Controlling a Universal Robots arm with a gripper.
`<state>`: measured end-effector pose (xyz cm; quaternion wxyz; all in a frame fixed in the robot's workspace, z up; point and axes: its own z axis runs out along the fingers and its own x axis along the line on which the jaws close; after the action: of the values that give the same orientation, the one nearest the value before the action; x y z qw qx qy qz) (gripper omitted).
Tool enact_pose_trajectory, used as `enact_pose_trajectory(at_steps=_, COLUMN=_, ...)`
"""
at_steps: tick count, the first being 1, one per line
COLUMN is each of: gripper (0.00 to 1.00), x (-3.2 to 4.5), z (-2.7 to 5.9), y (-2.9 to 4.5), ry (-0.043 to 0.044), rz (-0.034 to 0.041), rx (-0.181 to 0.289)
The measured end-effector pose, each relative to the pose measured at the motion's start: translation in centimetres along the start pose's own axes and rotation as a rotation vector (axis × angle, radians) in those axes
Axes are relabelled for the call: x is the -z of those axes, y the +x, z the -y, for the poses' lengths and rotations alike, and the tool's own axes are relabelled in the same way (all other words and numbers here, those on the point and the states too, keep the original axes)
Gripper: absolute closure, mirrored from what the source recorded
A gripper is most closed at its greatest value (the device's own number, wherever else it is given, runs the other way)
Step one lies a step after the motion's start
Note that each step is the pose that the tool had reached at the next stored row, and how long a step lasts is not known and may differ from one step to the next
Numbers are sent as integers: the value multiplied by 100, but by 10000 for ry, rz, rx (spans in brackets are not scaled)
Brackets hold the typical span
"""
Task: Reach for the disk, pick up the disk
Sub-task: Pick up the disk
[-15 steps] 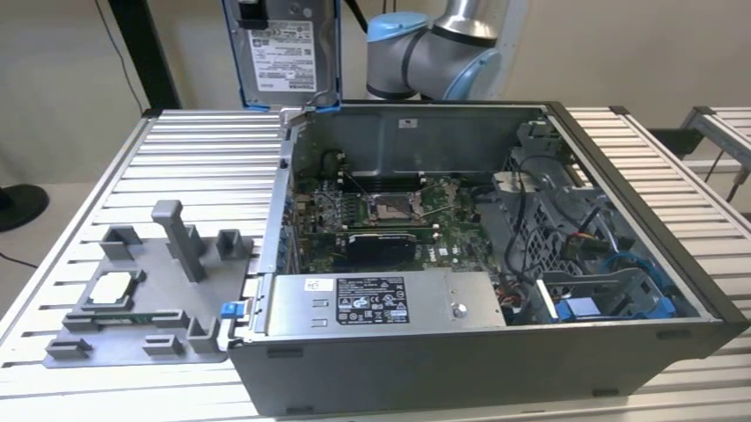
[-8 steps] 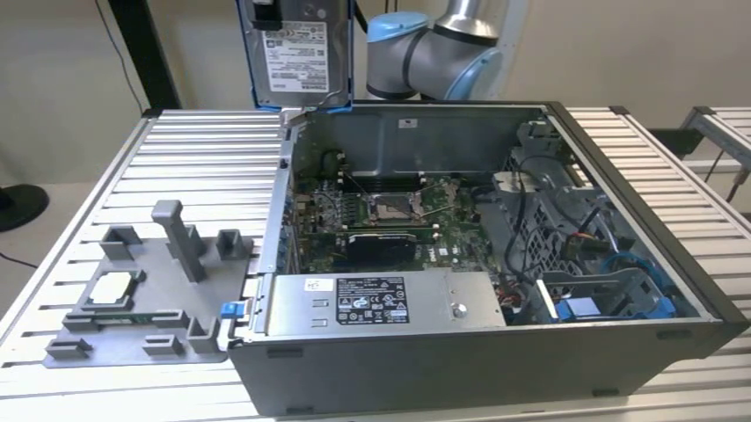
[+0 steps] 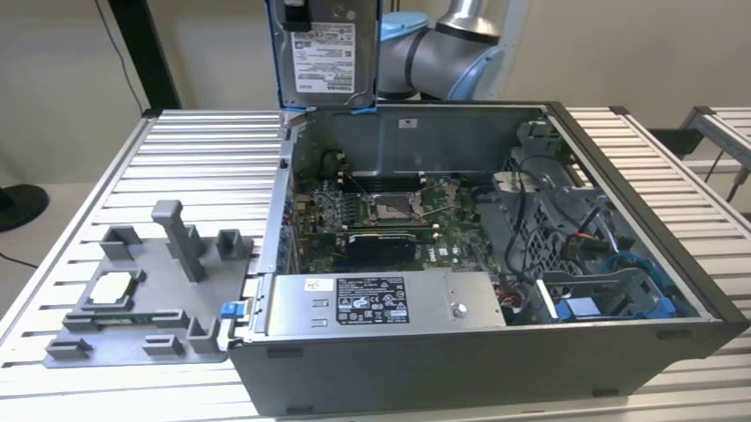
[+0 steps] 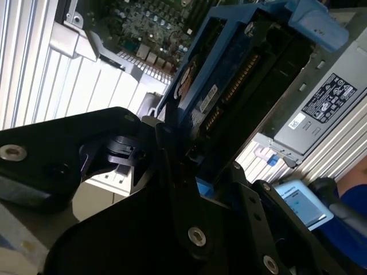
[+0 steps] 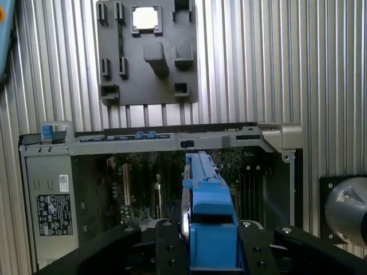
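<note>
Right, I have the disk point(image 3: 323, 57) in the hand point(image 5: 211, 249): the two black fingers point(image 5: 169, 246) are closed narrowly on its blue bracket, one on each flat side. In the first wrist view the disk stands on edge between them, blue frame towards the camera. In the second wrist view I see its underside point(image 4: 226, 80) with the connector row, running away from the fingers point(image 4: 189, 229).

In the exterior view the disk hangs upright, off the table point(image 3: 188, 141) and above the case point(image 3: 493, 352), over the case's far wall. Its white label faces that camera. Its lower blue corner lines up with the rim of that wall, and I cannot tell whether they touch. The arm point(image 3: 446, 48) rises behind the disk, towards the table's far edge.

The case lies open on its side in the middle of the table, reaching to the near edge. Inside it I see the board point(image 3: 388, 207), and the power supply point(image 3: 375, 303) along the near wall. A blue bracket point(image 3: 610, 308) sits in the bay at the end nearest the exterior view's right.

Beside the case, towards the table's edge on the exterior view's left, lies a grey fixture point(image 3: 176, 347). A small white-topped chip point(image 3: 112, 286) rests in one of its pockets. Both show in the first wrist view too, the fixture point(image 5: 146, 86) just beyond the case wall and the chip point(image 5: 144, 18) at its far end.
</note>
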<state>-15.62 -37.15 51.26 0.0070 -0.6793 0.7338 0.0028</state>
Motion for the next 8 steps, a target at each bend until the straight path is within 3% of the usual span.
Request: enact_pose_trajectory(at_steps=8, gripper=100, x=-7, z=303, y=-23, ry=0, rz=-1, rx=0)
